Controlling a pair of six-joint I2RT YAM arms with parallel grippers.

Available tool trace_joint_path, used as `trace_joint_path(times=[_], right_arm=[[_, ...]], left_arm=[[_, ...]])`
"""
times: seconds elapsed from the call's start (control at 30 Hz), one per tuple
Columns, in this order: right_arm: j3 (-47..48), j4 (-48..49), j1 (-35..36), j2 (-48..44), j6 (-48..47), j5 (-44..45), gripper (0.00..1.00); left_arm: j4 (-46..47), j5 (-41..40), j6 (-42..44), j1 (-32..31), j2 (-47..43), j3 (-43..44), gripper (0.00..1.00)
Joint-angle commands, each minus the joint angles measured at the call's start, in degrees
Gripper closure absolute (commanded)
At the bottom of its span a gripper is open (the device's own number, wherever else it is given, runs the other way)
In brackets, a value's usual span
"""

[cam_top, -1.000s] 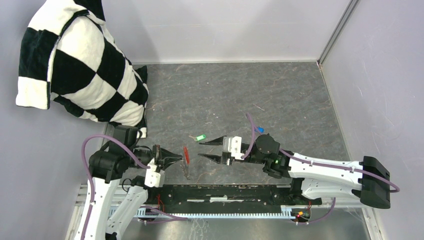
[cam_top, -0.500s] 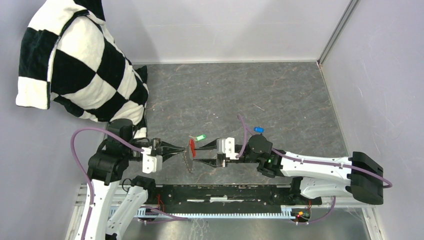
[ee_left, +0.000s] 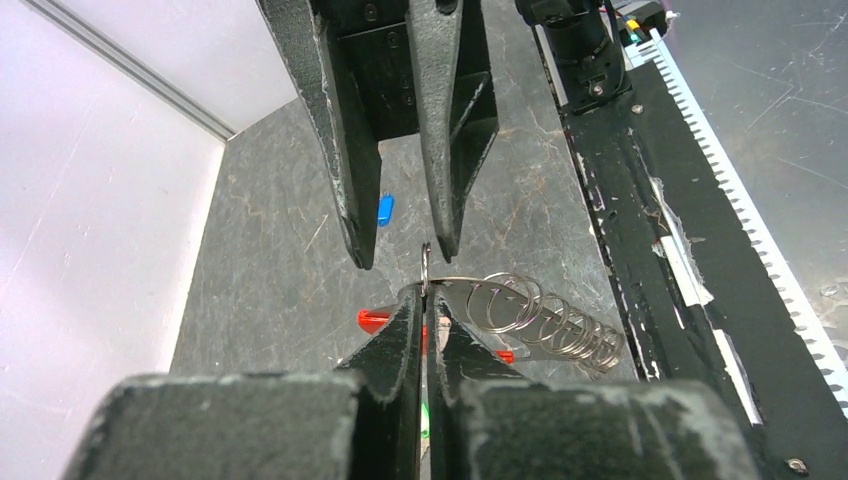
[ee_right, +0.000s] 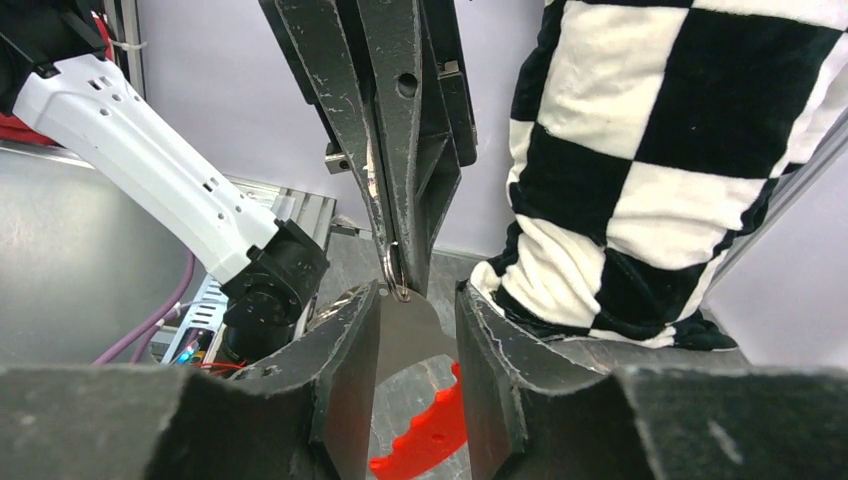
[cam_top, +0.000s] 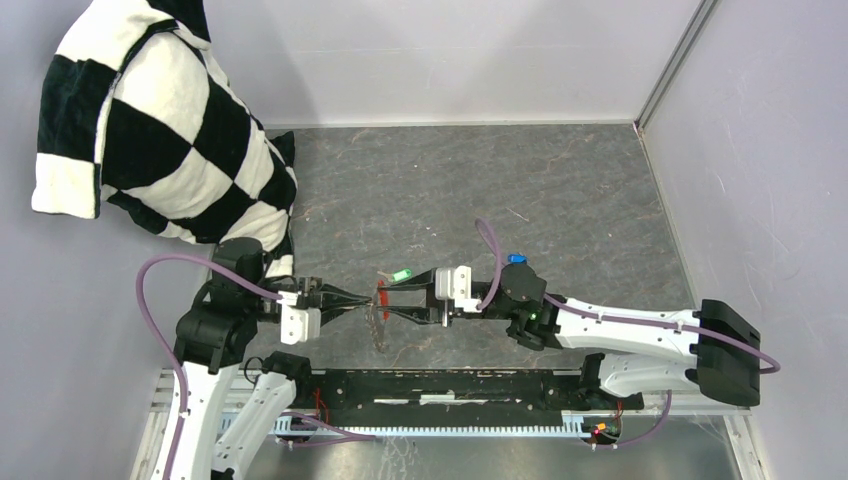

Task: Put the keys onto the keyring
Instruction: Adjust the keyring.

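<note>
Top view, left gripper: the left gripper (cam_top: 367,297) is clenched on the keyring (cam_top: 380,296) and holds it above the surface (cam_top: 520,180), near the front edge.
Top view, right gripper: the right gripper (cam_top: 388,297) is partly open and closing; it comes from 3 o'clock and its tips reach the ring from both sides.
Top view, strap: the grey strap (cam_top: 377,330) hangs from the ring toward 6 o'clock.
Top view, keys: the green key (cam_top: 402,275) lies at 1 o'clock from the ring, just beside it; the blue key (cam_top: 517,258) lies at 2 o'clock, well apart.
Left wrist view: the thin ring stands edge-on above the closed tips, and the red tag (ee_left: 370,320) is under them.
Right wrist view: the ring sits between the open fingers without touching them, as far as I can tell.
Done: the ring is lifted and presented.
Left to do: both keys, I judge; neither is on the ring yet.
</note>
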Motion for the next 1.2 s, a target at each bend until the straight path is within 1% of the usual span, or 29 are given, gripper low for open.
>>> trace_joint_path(times=[0.0,0.17,0.27,0.33,0.37,0.47,0.5,0.53,0.63,0.7,0.8,0.87,0.97,1.17], right_arm=[[3.32,2.03,0.01,1.20,0.15,-1.91,0.63],[4.73,-0.97,0.07,2.03,-0.95,-2.82,0.72],[4.73,-1.77,0.03,1.75,-1.82,-2.56,0.84],[4.89,-2.64,0.05,1.61,-2.76,-2.56,0.97],[4.99,-3.36,0.03,1.52,-3.45,-2.43,0.99],[4.20,-4.56,0.18,0.38,-6.50,-1.89,1.00],[3.59,-4.58,0.33,-0.28,-7.84,-1.66,1.00],[2.93,-4.60,0.44,-0.93,-9.12,-1.60,1.00],[1.93,-5.93,1.15,-3.02,-13.68,-0.52,1.00],[1.59,-7.37,1.62,-4.02,-16.48,-0.01,1.00],[-0.05,-7.78,2.76,-5.75,-21.27,0.17,1.00],[-2.16,-6.55,3.48,-6.92,-24.59,0.09,1.00],[-3.51,-5.79,4.65,-7.86,-28.77,0.01,1.00],[-3.98,-6.40,7.07,-8.55,-36.70,-0.62,1.00]], left_arm=[[2.03,2.27,-1.06,-0.16,-0.66,-0.25,0.98],[2.02,2.36,-0.68,-0.16,-0.50,0.04,0.98],[2.04,2.44,-0.40,-0.16,-0.58,0.01,0.98],[2.09,2.38,-0.42,-0.16,-0.74,-0.15,0.98],[2.05,2.25,-0.39,-0.16,-0.88,-0.30,0.98],[1.81,1.47,0.02,-0.16,-1.36,-0.65,0.97],[1.68,0.95,0.23,-0.16,-1.55,-0.82,0.93],[1.68,0.43,0.46,-0.16,-1.75,-1.10,0.85],[1.71,-0.96,1.27,-0.16,-2.99,-2.23,0.66],[1.67,-1.48,1.71,-0.16,-3.80,-2.90,0.60],[1.68,-1.84,2.41,-0.16,-4.64,-3.49,0.53],[1.62,-1.63,2.76,-0.16,-4.80,-3.52,0.50],[1.60,-0.98,2.58,-0.16,-4.51,-2.98,0.50],[1.59,0.43,2.39,-0.12,-4.10,-2.07,0.54]])
